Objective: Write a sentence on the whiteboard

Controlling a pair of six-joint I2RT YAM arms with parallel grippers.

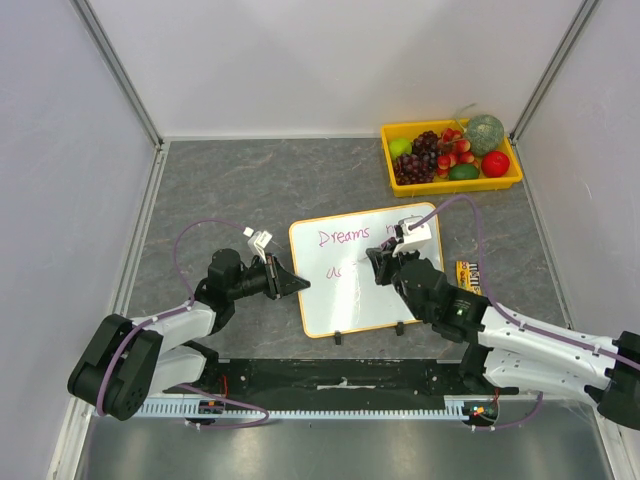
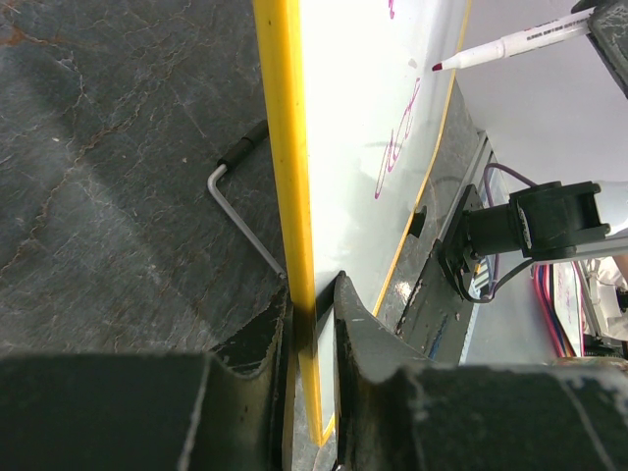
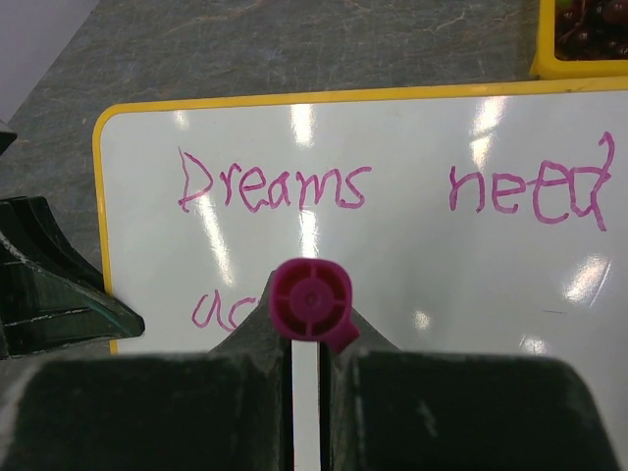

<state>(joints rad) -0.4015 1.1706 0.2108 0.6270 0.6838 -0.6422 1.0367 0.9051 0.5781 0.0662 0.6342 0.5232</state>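
Orange-framed whiteboard [image 1: 350, 300] sits centre frame, left gripper [image 1: 300, 283] pinching its left edge; right gripper [image 1: 379, 258] clamped on the magenta marker [image 2: 520, 41], tip seemingly just off the board, below "Dreams need".

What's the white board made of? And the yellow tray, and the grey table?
Whiteboard: probably a glossy coated sheet, since the lights reflect in it as bright streaks. Tray: likely smooth moulded plastic, with an even yellow colour and a soft sheen. Table: matte grey with stone-like veins, maybe stone or only a printed surface; the look leaves it open.
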